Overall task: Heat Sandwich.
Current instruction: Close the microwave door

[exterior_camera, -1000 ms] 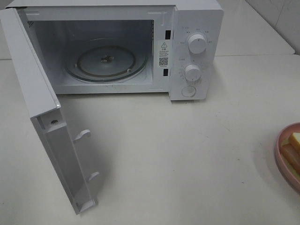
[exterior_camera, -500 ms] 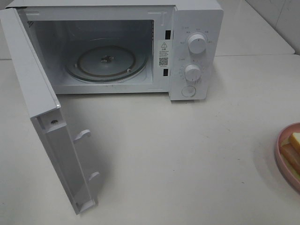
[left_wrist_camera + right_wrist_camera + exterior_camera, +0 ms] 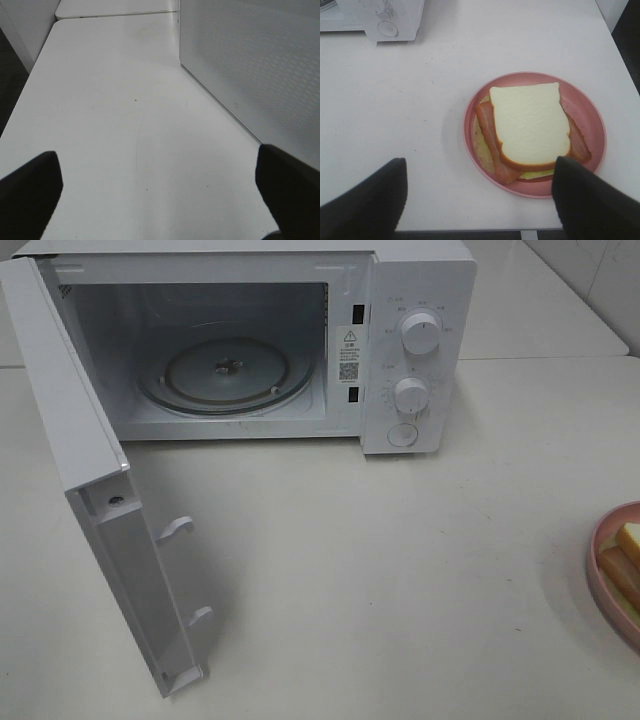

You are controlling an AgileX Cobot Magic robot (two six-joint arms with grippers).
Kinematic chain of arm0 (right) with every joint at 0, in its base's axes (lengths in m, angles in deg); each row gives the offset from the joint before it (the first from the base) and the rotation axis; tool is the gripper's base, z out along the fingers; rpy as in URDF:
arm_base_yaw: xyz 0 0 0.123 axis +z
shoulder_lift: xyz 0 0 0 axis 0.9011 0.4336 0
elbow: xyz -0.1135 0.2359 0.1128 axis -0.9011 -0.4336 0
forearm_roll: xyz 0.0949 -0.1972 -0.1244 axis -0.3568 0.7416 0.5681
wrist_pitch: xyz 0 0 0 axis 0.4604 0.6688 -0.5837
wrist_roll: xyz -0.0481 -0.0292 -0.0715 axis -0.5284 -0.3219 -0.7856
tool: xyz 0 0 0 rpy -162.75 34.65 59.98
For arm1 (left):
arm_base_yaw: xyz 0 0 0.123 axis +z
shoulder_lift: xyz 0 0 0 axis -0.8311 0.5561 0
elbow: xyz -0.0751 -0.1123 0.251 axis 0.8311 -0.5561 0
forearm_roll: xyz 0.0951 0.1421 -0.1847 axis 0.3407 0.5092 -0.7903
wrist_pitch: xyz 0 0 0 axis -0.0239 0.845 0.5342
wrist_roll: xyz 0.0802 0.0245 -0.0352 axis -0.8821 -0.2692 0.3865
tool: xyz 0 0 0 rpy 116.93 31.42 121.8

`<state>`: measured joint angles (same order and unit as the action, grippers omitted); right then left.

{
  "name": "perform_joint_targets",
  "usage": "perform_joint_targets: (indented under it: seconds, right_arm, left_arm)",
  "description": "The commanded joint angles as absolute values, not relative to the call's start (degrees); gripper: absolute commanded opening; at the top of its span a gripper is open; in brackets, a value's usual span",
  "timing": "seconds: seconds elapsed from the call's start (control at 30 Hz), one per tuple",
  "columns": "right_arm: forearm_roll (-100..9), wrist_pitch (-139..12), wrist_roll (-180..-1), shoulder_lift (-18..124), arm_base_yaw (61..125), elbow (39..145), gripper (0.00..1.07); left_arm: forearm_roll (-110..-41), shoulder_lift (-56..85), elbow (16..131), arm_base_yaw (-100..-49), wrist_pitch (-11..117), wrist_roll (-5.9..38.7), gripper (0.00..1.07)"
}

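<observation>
The sandwich (image 3: 530, 125), pale bread over orange-brown filling, lies on a round pink plate (image 3: 585, 112); in the exterior high view only their left edge shows, sandwich (image 3: 625, 560) on plate (image 3: 600, 575), at the right border. The white microwave (image 3: 420, 340) stands at the back with its door (image 3: 90, 470) swung wide open and its glass turntable (image 3: 225, 375) bare. My right gripper (image 3: 477, 197) is open, hovering above the table with its fingers either side of the plate's near rim. My left gripper (image 3: 160, 187) is open over bare table beside the microwave's perforated side (image 3: 260, 65).
The white table (image 3: 380, 570) stretches between the microwave and the plate. The open door juts toward the front. The table's edge (image 3: 620, 50) runs close to the plate. Two knobs (image 3: 420, 332) sit on the microwave's right panel.
</observation>
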<state>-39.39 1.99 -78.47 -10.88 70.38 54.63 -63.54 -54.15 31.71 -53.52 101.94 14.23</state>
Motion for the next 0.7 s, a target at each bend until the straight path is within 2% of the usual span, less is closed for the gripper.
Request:
perform_joint_targets:
  seconds: [0.03,0.23,0.7]
  right_arm:
    - [-42.0,-0.6,-79.6,-14.4,68.3,53.0,0.76]
    - [-42.3,-0.6,-80.1,-17.2,66.4,53.0,0.76]
    - [-42.6,-0.6,-80.1,-17.2,66.3,53.0,0.76]
  left_arm:
    - [-63.9,-55.1,31.6,-53.4,101.5,14.2,0.98]
    - [-63.9,-55.1,31.6,-53.4,101.5,14.2,0.98]
    - [-63.9,-55.1,31.6,-53.4,101.5,14.3,0.98]
